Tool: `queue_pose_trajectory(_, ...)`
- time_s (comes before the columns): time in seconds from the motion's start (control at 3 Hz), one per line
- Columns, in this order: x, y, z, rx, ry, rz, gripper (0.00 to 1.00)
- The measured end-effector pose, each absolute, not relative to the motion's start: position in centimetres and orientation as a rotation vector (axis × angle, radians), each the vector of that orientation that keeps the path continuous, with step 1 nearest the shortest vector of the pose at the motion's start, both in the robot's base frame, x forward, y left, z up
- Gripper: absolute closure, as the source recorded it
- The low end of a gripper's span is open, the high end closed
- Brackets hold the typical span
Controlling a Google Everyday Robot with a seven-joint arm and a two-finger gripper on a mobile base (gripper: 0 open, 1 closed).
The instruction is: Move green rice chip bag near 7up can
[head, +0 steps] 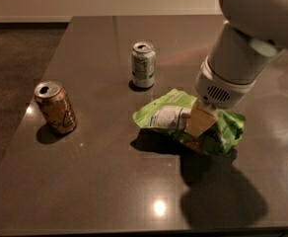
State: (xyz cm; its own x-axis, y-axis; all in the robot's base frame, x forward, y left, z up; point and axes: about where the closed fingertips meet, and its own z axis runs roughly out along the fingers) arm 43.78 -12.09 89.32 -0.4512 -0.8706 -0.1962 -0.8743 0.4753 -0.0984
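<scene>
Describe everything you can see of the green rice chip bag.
The green rice chip bag is a crinkled, glossy lime-green pouch with a white nutrition panel facing up. It lies roughly flat with its left end raised, and a dark shadow falls on the table beneath it. The gripper comes down onto its middle and appears shut on it. The bag is to the right of the 7up can and nearer the camera, not touching it.
</scene>
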Motion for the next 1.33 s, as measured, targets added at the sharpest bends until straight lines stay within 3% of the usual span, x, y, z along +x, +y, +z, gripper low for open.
queue_pose_trajectory(0.67, 49.8, -12.5, 89.1, -1.558, 2.426, 0.029, 1.0)
queue_pose_trajectory(1.0, 52.4, -12.7, 88.5, -1.589, 2.413, 0.039, 0.86)
queue_pose_trajectory(1.33, 54.3, -12.7, 87.7, -1.611, 2.413, 0.054, 0.64)
